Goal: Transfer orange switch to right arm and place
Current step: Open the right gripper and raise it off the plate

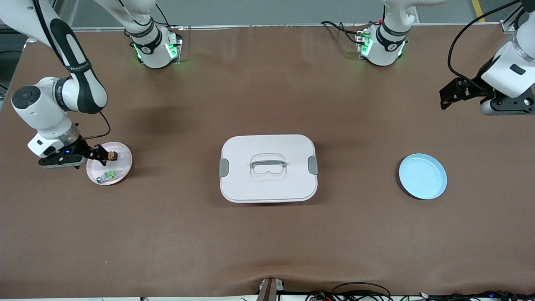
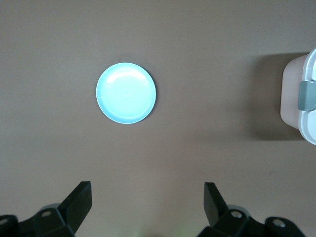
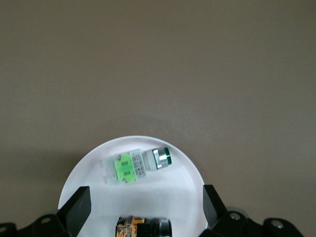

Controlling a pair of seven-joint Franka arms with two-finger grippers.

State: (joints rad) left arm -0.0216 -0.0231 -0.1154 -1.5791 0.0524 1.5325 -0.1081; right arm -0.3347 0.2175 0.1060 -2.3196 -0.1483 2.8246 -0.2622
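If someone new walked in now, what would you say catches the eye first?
Probably the big white lidded box at mid-table. Next, the right gripper, jaws open above the orange switch on the pink plate, beside a green switch. The left gripper waits open above the table near the blue plate.

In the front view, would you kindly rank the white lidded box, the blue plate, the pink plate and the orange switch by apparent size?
1. White lidded box, clearly largest.
2. Blue plate and pink plate: look alike, so unranked.
3. Orange switch, tiny, on the pink plate.
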